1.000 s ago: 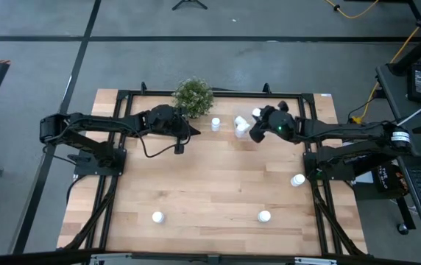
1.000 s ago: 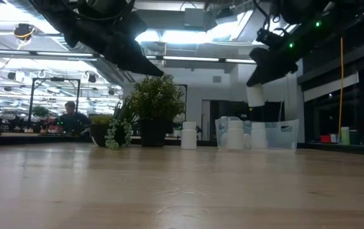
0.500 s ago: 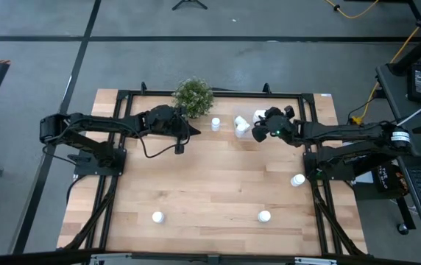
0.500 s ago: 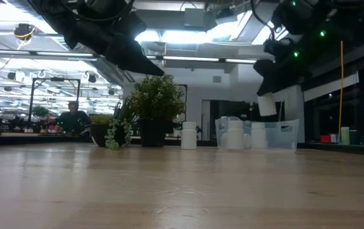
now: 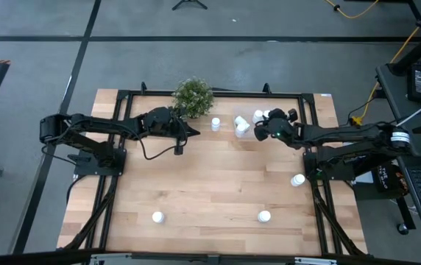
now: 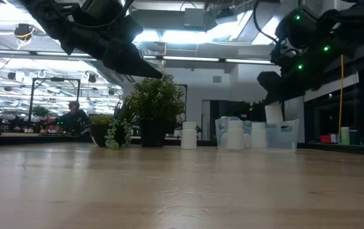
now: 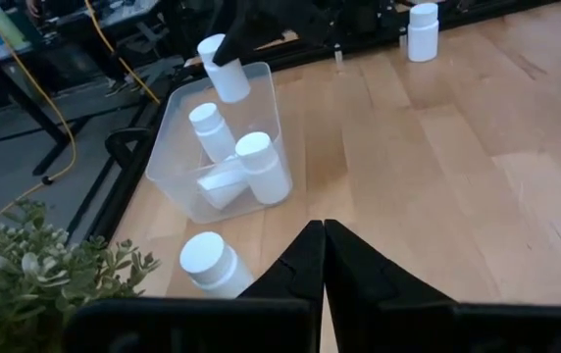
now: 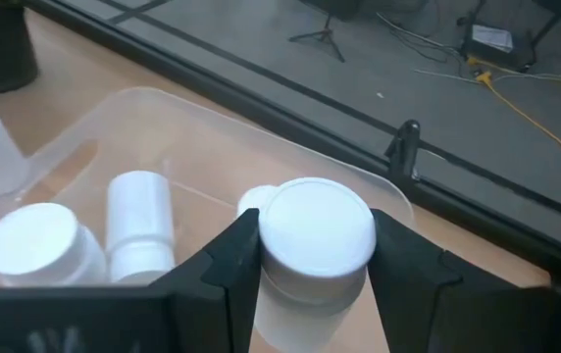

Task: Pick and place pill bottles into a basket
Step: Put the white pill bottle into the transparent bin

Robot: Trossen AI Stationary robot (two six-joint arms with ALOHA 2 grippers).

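My right gripper [image 5: 268,118] is shut on a white pill bottle [image 8: 317,235] above the transparent basket [image 7: 178,162] at the far edge; in the low view the bottle [image 6: 273,113] hangs just over the basket [image 6: 284,137]. Several white bottles [image 8: 138,226] lie in the basket. One bottle [image 7: 212,263] stands on its base between the basket and the plant. My left gripper [image 5: 193,131] is shut and empty above the table beside the potted plant [image 5: 193,96]. My right gripper pinches the bottle between its two fingers [image 8: 236,260], on opposite sides of its upper part [image 8: 271,294] just below the cap. The fingers come from above, slanting down. The bottle hangs clear, slightly tilted, bottom end toward the basket [image 7: 231,83].
Loose bottles stand on the table at the right edge [image 5: 297,179], near the front [image 5: 263,216] and at the front left [image 5: 157,217]. Another [image 5: 215,124] stands by the plant. A dark frame runs around the table [image 5: 218,93].
My right gripper has carried the bottle a little toward the table's right edge, and down, over the basket. It stays shut on the bottle throughout.
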